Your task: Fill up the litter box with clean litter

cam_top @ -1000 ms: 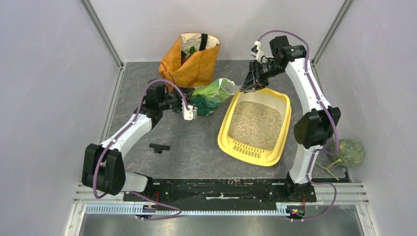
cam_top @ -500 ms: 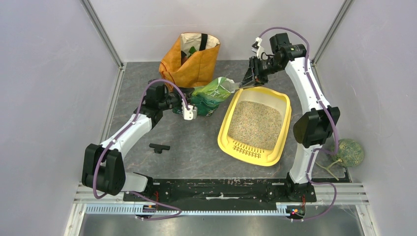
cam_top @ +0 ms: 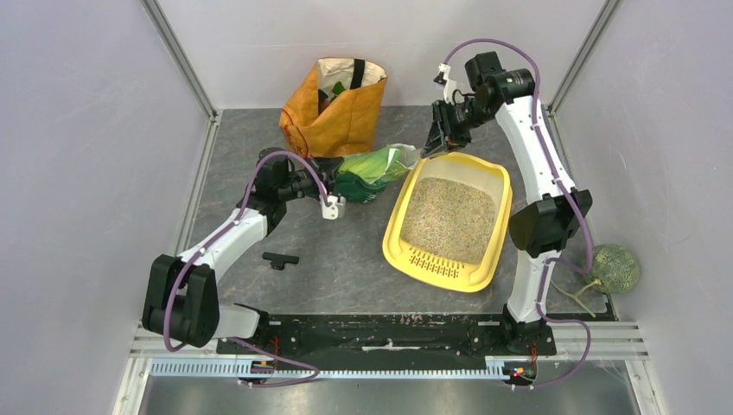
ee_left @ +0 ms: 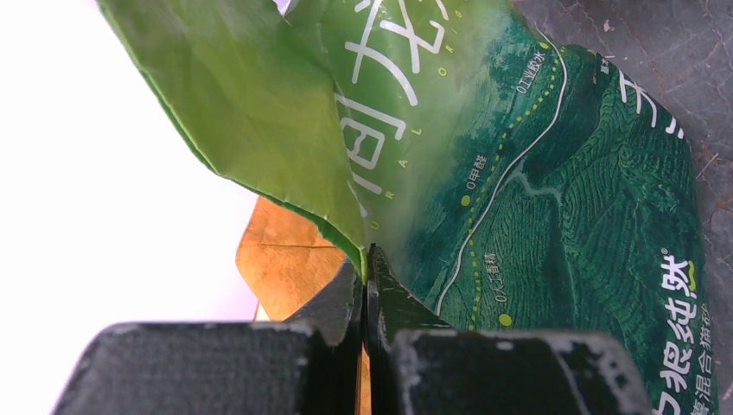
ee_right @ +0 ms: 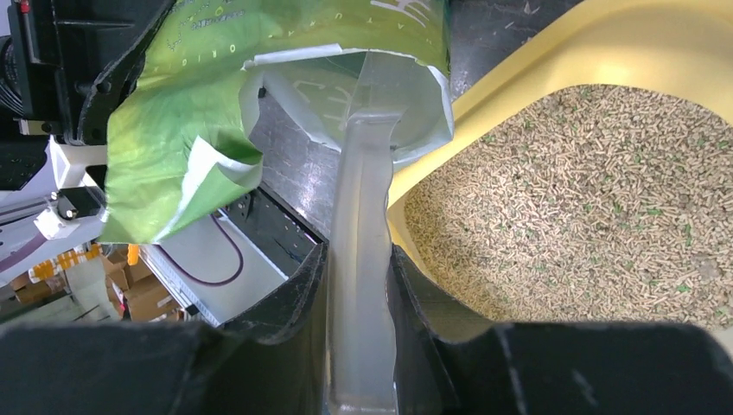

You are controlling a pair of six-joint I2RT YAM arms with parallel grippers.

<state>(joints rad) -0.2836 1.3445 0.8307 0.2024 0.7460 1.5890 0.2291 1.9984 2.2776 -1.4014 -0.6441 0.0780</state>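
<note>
The yellow litter box point(cam_top: 399, 226) lies right of centre, its bed covered with beige litter point(cam_top: 449, 218). The green printed litter bag point(cam_top: 373, 166) stands upright, held up by its top, just left of the box, its open mouth toward the box's far corner. My left gripper point(cam_top: 335, 184) is shut on the bag's top edge; in the left wrist view the jaws point(ee_left: 367, 259) pinch a fold of the bag point(ee_left: 536, 173). My right gripper point(cam_top: 435, 141) is shut on a clear plastic scoop that reaches into the bag's mouth point(ee_right: 359, 251), beside the box rim point(ee_right: 657, 43) and the litter point(ee_right: 588, 216).
An orange shopping bag point(cam_top: 337, 104) stands behind the green bag. A small black piece point(cam_top: 279, 258) lies on the mat at the near left. A green melon point(cam_top: 615, 268) sits at the right. Walls close in on three sides.
My right gripper has turned a little with the scoop. The bag is in about the same place, and my left gripper has barely moved.
</note>
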